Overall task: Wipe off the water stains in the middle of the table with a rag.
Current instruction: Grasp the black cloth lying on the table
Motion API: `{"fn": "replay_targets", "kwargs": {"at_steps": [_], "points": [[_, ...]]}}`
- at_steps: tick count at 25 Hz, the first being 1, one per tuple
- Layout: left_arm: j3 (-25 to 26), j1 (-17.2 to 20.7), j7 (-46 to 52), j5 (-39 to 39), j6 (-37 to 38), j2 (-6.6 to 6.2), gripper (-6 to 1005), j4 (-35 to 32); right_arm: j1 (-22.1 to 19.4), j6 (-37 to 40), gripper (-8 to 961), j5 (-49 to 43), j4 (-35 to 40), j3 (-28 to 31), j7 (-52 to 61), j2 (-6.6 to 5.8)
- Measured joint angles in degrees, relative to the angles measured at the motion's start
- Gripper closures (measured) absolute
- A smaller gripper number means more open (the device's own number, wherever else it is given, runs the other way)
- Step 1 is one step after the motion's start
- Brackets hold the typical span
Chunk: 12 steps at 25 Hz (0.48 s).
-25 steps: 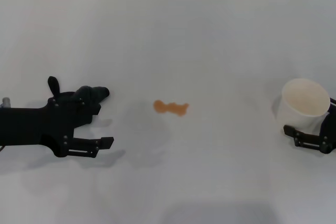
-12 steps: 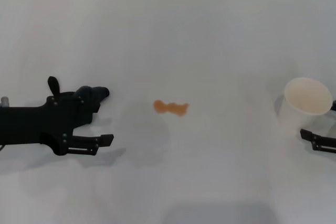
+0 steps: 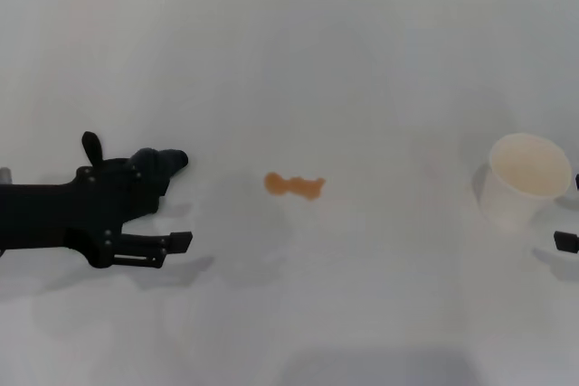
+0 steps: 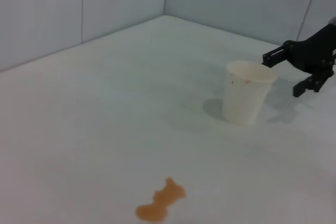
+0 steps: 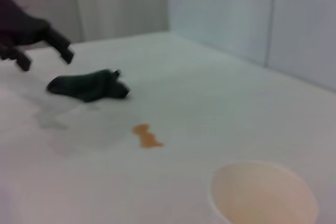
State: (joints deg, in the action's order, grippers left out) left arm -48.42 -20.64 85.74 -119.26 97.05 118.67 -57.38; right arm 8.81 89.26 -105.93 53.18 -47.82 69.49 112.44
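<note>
The water stains (image 3: pixel 295 185) lay as one small orange-brown blotch with two lobes near the middle of the table (image 3: pixel 344 70), apart from every other item. The rag (image 3: pixel 152 169), a black cloth with a small loop tab, lay on the table surface to the robot's left of the blotch, well clear of it; in the right wrist view it rested flat on the table as a dark bundle (image 5: pixel 89 85). The left gripper (image 3: pixel 167 205) was positioned over the rag, its fingers spread apart, one finger (image 3: pixel 154 248) standing clear on the near side of the cloth; no grasp on the rag was evident. A white paper cup (image 3: pixel 523 183) stood upright at the robot's right, well away from the blotch. The right gripper (image 4: pixel 294 69) was just beside the cup, jaws parted and gripping nothing, only a tip of it visible at the head view's edge.
</note>
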Motion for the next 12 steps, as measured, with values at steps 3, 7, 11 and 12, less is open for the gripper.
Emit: {"fn": "replay_targets", "kwargs": {"at_steps": [3,7,11,12], "points": [[-0.15,-0.13,1.34,-0.95,0.35,-0.18,124,-0.57,1.33,1.54,78,-4.30,4.05,-0.18,4.20,0.38],[-0.16,0.20,2.67,-1.58,0.42,-0.22,124,-2.18,3.01,3.13,78,-8.58,7.84,-0.38,7.57,1.03],[-0.16,0.25,5.33,-3.39,0.43,-0.58,124,-3.68,4.40,4.88,78,-11.30,10.74,-0.42,10.37,1.43],[-0.15,0.24,5.82,-3.76,0.44,-0.65,124,-3.83,4.65,5.27,78,-11.64,11.17,-0.43,10.82,1.45]]}}
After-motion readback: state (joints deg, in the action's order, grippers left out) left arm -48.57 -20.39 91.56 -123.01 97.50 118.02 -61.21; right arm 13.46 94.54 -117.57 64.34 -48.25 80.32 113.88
